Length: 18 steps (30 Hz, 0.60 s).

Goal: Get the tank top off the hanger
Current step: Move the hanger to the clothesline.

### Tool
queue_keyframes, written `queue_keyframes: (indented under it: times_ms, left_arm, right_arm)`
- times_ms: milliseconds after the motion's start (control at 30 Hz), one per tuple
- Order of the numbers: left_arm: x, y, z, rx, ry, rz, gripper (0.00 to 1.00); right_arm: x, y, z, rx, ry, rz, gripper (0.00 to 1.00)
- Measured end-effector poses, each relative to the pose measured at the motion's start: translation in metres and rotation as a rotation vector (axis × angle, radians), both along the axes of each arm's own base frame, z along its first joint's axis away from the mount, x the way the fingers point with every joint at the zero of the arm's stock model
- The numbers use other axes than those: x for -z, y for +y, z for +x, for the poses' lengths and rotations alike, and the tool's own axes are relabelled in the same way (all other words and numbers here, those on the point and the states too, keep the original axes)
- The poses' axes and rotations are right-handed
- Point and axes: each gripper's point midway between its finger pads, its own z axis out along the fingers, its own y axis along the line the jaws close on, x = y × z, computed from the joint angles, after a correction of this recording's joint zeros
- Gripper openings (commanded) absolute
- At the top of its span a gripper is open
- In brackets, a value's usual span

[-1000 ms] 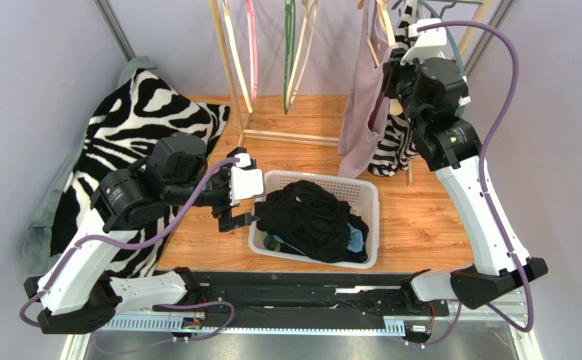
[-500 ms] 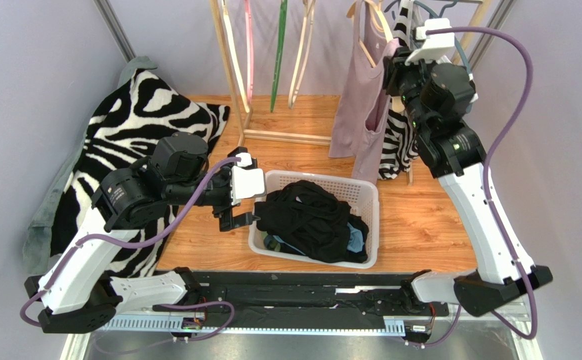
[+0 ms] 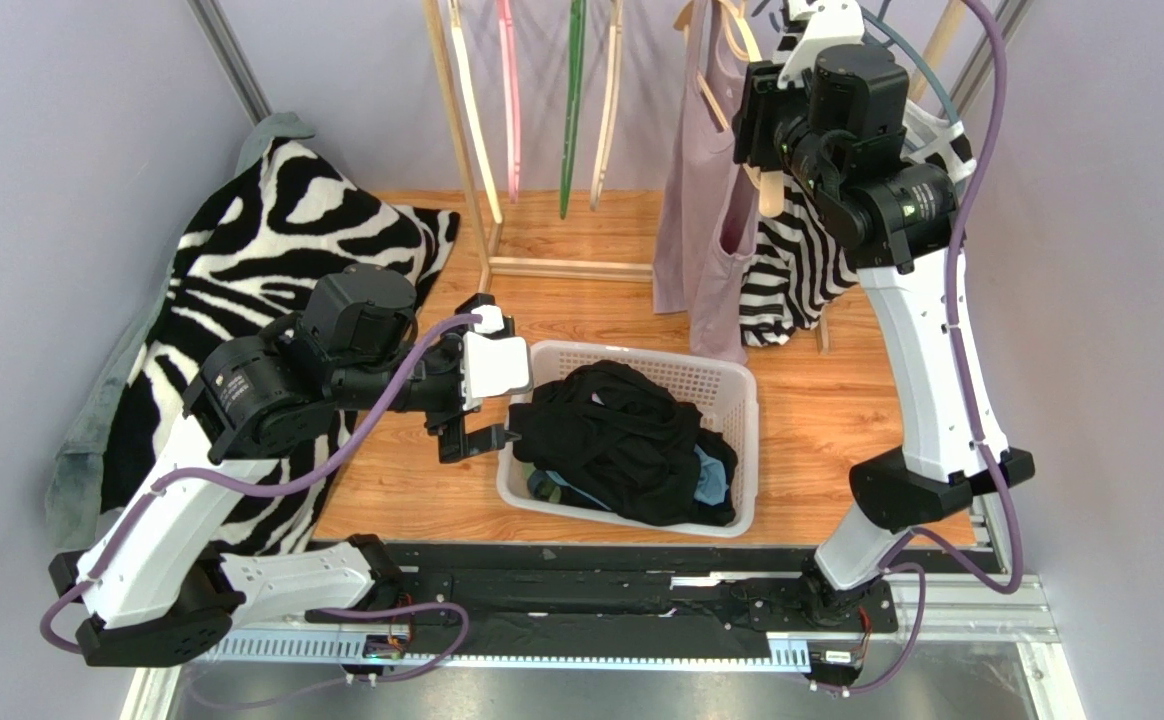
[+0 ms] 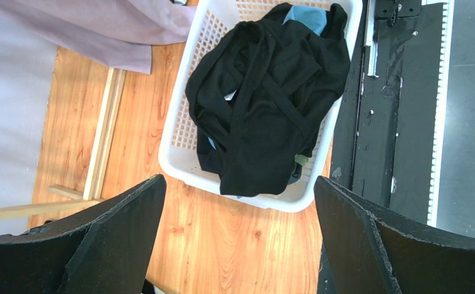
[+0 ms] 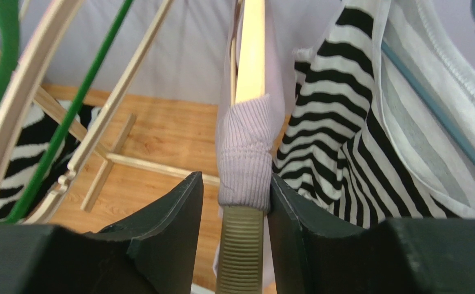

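The right gripper [image 5: 235,181] is at the pale wooden hanger [image 5: 250,49] and its jaws have eased, flanking a strap of the lilac ribbed tank top [image 3: 693,225]. Whether they still pinch it is unclear. The top remains hung. The left gripper [image 4: 239,179] hovers spread wide over the white plastic basket [image 4: 185,122].

1. Tank top [image 3: 698,195]: pale mauve ribbed knit. It hangs limp at about 1 o'clock in the overhead view, with its hem toward 6 o'clock.
2. Strap [image 5: 244,156]: bunched tightly around the hanger arm.
3. Hanger [image 5: 250,43]: pale wood with a ribbed grip near its end, carrying the top.
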Motion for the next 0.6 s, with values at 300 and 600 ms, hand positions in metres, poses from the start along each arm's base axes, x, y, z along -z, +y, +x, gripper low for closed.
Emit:
queue_keyframes:
  times_ms: [300,600]
  left_arm:
    - [0.000,0.000,0.000,0.000,0.000,0.000,0.99]
    - [0.000,0.000,0.000,-0.001,-0.001,0.001,0.99]
  right_arm:
    - [0.049,0.006,0.010,0.000,0.164,-0.054,0.00]
    - [0.061,0.010,0.025,0.000,0.139,-0.048,0.00]
